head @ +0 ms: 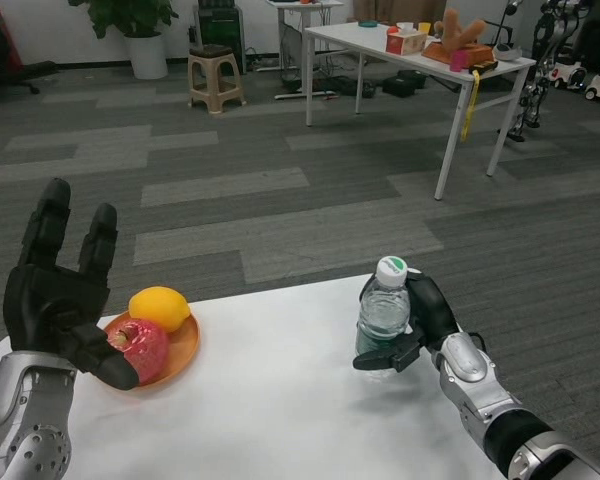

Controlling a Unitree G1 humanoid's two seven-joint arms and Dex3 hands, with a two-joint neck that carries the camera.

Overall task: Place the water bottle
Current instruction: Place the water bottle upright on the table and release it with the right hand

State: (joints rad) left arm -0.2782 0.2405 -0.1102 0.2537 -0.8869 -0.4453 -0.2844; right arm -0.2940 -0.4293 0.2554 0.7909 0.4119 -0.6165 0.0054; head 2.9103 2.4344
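- Bottle (384,318) upright on white table (280,400), near its far right edge, right hand (420,325) wrapped around it.
- Left hand (60,295) raised, fingers spread, holding nothing.
- Orange plate (183,352) beside it carries lemon (159,307) and apple (140,345).

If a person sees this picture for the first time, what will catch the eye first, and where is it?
First comes the clear water bottle with its white and green cap, held upright by the right robot hand near the far edge of the white table. Next is the orange plate on the left, bearing a yellow lemon and a red apple. The left robot hand is raised beside it, fingers apart.
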